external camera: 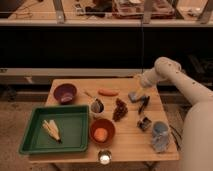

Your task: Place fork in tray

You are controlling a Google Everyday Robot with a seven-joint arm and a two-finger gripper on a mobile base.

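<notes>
Gripper (136, 96), fingers apart, above the surface's (125, 140) right side beside black tool (144, 104); carrot (108, 92) lies between it and fork (89, 93); cup (97, 105) stands beside tray (72, 134).

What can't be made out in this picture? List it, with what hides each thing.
- Camera view: the fork, left of the carrot, is too small to show its prongs.
- Camera view: the end effector, over the right rear of the table, covers the spot beneath it.
- Camera view: the orange content of the bowl is too blurred to name.
- Camera view: the arm is cut off by the right edge.
</notes>
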